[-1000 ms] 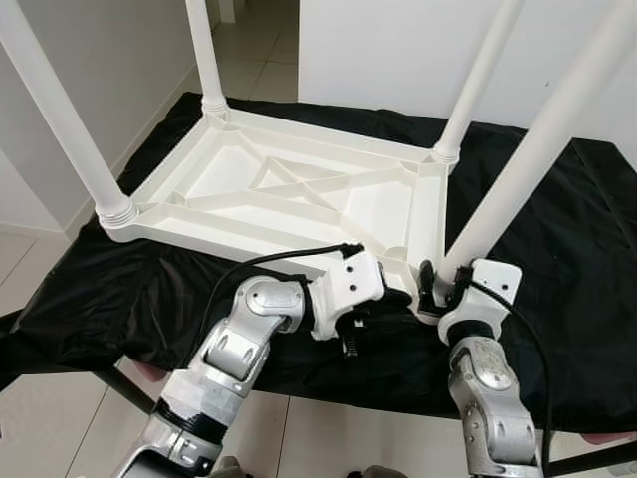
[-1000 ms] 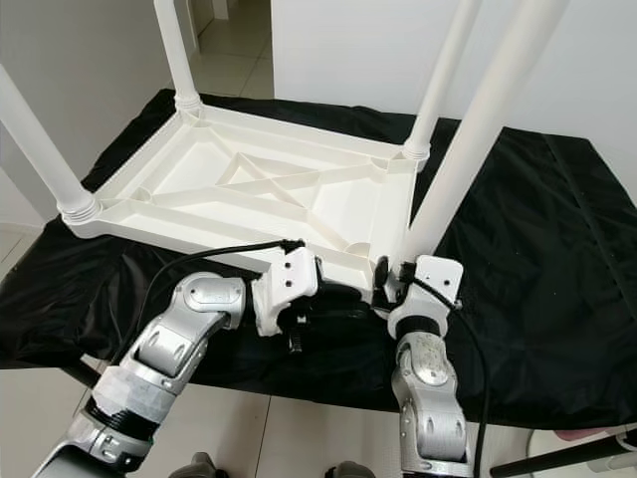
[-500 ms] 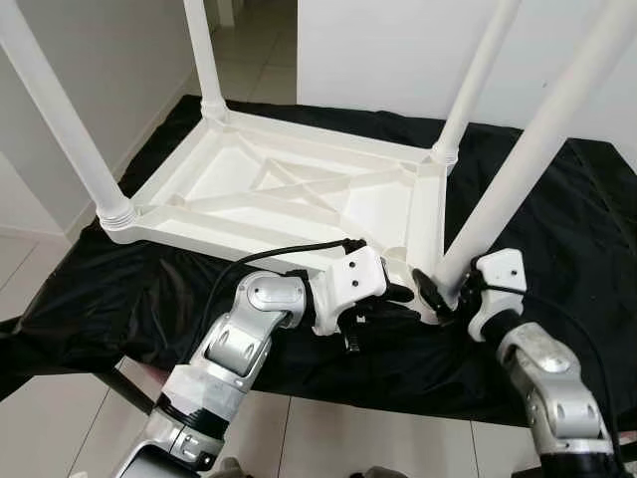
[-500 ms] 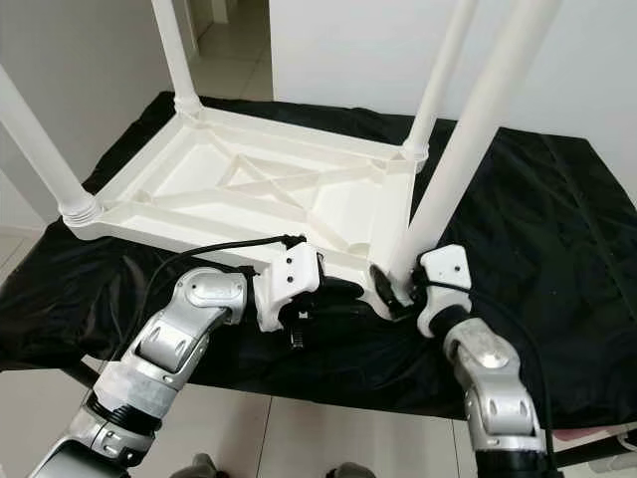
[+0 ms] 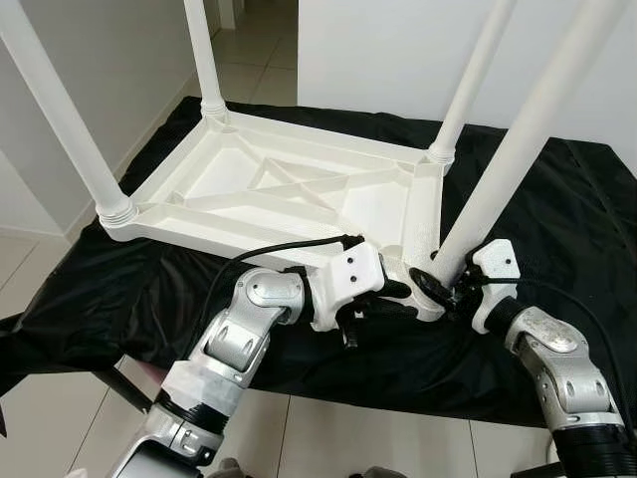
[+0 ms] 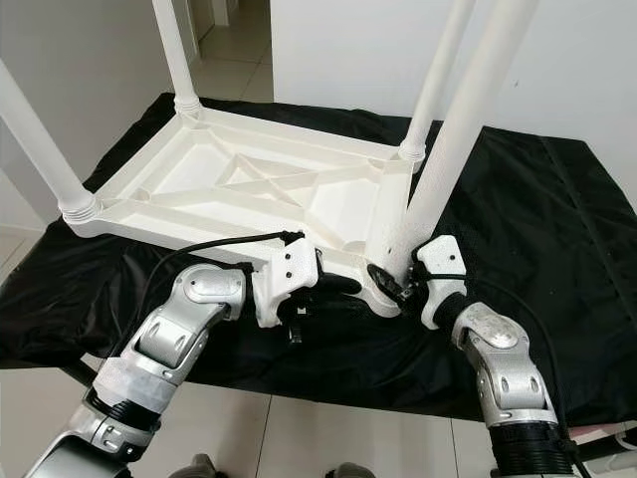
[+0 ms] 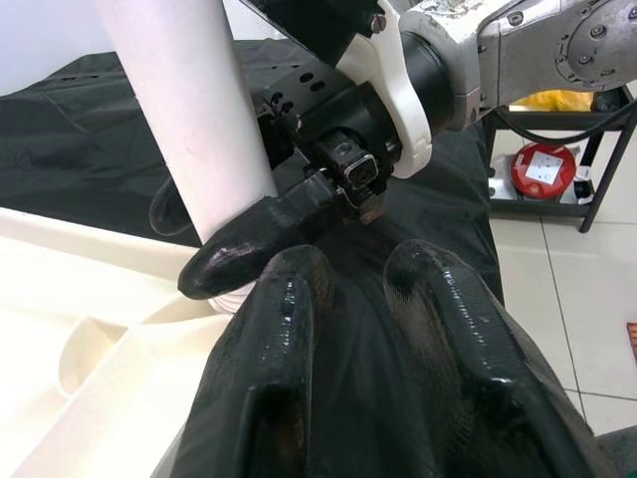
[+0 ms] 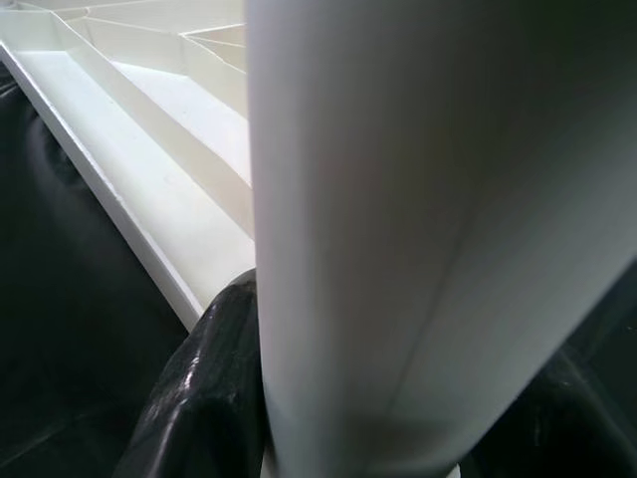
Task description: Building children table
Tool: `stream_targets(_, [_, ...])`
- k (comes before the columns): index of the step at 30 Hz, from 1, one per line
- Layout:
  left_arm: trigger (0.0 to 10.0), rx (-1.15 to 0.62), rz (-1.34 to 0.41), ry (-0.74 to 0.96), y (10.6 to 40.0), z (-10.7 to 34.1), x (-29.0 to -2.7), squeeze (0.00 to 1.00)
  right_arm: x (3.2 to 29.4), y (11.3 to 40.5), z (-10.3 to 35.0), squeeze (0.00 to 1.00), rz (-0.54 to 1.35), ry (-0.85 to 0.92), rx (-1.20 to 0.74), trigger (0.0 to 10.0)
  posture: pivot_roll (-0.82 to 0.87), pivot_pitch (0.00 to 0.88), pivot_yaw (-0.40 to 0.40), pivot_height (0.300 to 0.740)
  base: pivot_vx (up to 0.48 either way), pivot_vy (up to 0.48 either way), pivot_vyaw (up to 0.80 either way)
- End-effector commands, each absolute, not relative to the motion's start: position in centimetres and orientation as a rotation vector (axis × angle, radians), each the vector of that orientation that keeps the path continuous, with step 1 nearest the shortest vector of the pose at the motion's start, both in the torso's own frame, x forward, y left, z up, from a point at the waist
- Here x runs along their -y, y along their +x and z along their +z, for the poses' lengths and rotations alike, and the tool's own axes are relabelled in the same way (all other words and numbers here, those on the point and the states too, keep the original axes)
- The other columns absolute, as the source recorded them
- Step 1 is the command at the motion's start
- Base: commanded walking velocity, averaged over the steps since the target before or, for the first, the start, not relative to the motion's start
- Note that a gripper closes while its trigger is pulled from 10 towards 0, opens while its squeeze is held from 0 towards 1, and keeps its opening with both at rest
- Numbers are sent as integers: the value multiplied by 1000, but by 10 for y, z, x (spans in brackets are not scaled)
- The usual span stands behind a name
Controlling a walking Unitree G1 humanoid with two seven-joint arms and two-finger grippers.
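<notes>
Here the white tabletop (image 5: 289, 189) is laid upside down on a black cloth (image 5: 119, 289), with three legs already standing upright in their corners. At the near edge the left gripper (image 5: 398, 297) is rested empty, fingers close together, bracing the frame. Just beside it, the near-right leg (image 5: 518, 149) is clasped at its base by the right gripper (image 5: 443, 289). If that leg were tilted, cross-threading or a slip out of its socket could be caused by further twisting.

2 head eyes look down; wrist cameras close on table leg (image 8: 378, 219).
</notes>
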State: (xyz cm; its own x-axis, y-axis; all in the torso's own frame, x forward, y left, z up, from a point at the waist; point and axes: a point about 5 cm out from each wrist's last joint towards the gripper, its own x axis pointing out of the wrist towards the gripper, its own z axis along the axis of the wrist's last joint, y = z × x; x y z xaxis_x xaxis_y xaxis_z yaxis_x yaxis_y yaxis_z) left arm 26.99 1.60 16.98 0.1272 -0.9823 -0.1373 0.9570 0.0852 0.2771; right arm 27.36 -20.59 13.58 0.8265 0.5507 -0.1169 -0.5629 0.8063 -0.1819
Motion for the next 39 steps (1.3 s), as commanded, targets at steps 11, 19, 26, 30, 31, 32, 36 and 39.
stream_targets(11, [10000, 93, -1334, 316, 275, 167, -15, 0, 215, 270, 125, 0, 309, -119, -39, 10000, -17, 0, -14, 740, 0, 0, 0])
stream_targets(19, [10000, 90, -1339, 310, 274, 166, -15, 0, 198, 268, 126, 0, 84, -11, -6, 10000, -25, 0, -11, 740, 0, 0, 0])
stream_targets(26, [10000, 84, -1347, 306, 272, 165, -15, 0, 178, 261, 120, 0, -275, 77, -35, 10000, -32, 0, -10, 740, 0, 0, 0])
stream_targets(30, [10000, 82, -1350, 303, 270, 164, -14, 0, 158, 262, 120, 0, -363, 140, -45, 10000, -29, 0, -8, 740, 0, 0, 0])
stream_targets(31, [10000, 82, -1350, 303, 270, 164, -14, 0, 158, 262, 120, 0, -363, 140, -45, 10000, -29, 0, -8, 740, 0, 0, 0])
stream_targets(32, [10000, 82, -1352, 302, 270, 164, -14, 0, 157, 263, 123, 0, -343, 138, -32, 10000, -28, 0, -9, 740, 0, 0, 0])
stream_targets(36, [10000, 81, -1354, 303, 269, 164, -15, 0, 161, 261, 125, 0, -340, 116, -25, 10000, -24, 0, -14, 740, 0, 0, 0])
stream_targets(39, [10000, 81, -1353, 303, 269, 164, -15, 0, 161, 261, 125, 1000, -339, 118, -25, 10000, -24, 0, -14, 740, 0, 0, 0])
